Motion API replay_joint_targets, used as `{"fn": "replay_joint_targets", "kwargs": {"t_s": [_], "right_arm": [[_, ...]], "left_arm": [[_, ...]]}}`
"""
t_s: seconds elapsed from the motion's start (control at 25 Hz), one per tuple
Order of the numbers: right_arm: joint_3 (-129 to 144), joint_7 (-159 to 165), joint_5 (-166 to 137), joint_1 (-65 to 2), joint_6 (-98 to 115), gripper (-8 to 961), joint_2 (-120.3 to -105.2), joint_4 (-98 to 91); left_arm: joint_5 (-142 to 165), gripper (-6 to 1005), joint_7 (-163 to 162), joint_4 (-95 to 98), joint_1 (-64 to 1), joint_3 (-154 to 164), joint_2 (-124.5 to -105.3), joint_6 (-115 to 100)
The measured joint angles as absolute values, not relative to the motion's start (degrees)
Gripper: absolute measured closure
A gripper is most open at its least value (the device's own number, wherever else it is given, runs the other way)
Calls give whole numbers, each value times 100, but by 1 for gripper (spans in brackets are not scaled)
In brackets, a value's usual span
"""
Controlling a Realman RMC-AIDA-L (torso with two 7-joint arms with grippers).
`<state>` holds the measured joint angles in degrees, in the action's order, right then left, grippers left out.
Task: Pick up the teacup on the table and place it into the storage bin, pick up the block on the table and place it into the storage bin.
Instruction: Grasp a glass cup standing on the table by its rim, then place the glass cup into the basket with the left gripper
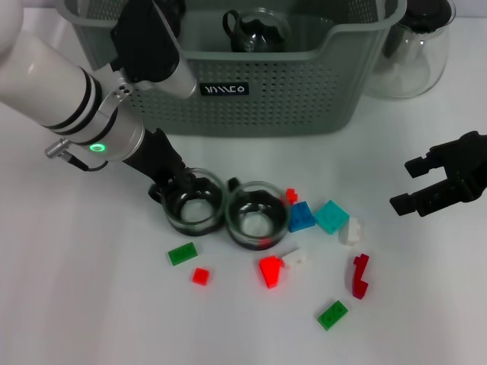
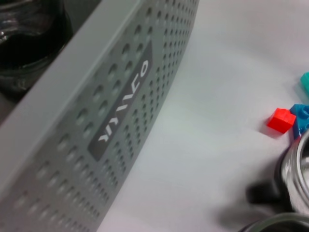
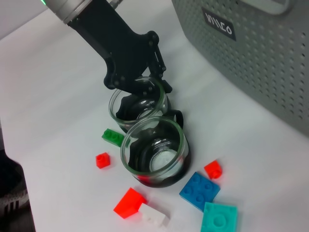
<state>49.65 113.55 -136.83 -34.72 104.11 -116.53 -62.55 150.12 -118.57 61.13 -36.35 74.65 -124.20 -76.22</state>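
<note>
Nearest blocks: a green block (image 1: 332,314) lies closest on the white bench (image 1: 84,304), with a dark red piece (image 1: 360,274), a red wedge (image 1: 270,271), a small red block (image 1: 200,276) and a flat green block (image 1: 182,253) just beyond.
Middle blocks: a white block (image 1: 296,258), a blue block (image 1: 301,217), a teal block (image 1: 332,216) and a tiny red block (image 1: 291,196) cluster just right of the cups.
Teacups: two glass teacups stand side by side, touching; the right teacup (image 1: 256,215) is free, the left teacup (image 1: 195,201) has the left end effector at it.
Left end effector (image 1: 183,185): down at the left teacup, its dark fingers (image 3: 145,82) straddling the cup's rim, one inside and one outside, set narrow on the glass wall.
Right end effector (image 1: 428,185): hovers over bare bench at the right, well apart from the blocks, jaws spread wide, holding nothing.
Storage bin (image 1: 304,99): grey-green, perforated, at the far side of the bench behind the cups; another glass teacup (image 1: 255,30) sits inside.
Glass pot (image 1: 415,46): just right of the bin.
</note>
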Motion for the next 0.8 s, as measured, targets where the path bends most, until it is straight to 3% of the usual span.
{"fn": "replay_joint_targets", "kwargs": {"t_s": [0.2,0.52,0.8], "right_arm": [[4966,11357,-13676,-3469,10402,38,-11656,-6255],[4966,11377,-13677,-3473,10386,37,-11672,-6258],[4927,11412,-13693,-3537,10386,37,-11657,-6259]], "left_arm": [[15011,947,-11902,6241,-3577,7452,-12436,-7633],[14956,946,-11979,6981,-3176,7176,-12450,-7848],[13138,946,-11646,7360,-3104,5752,-12397,-9362]]}}
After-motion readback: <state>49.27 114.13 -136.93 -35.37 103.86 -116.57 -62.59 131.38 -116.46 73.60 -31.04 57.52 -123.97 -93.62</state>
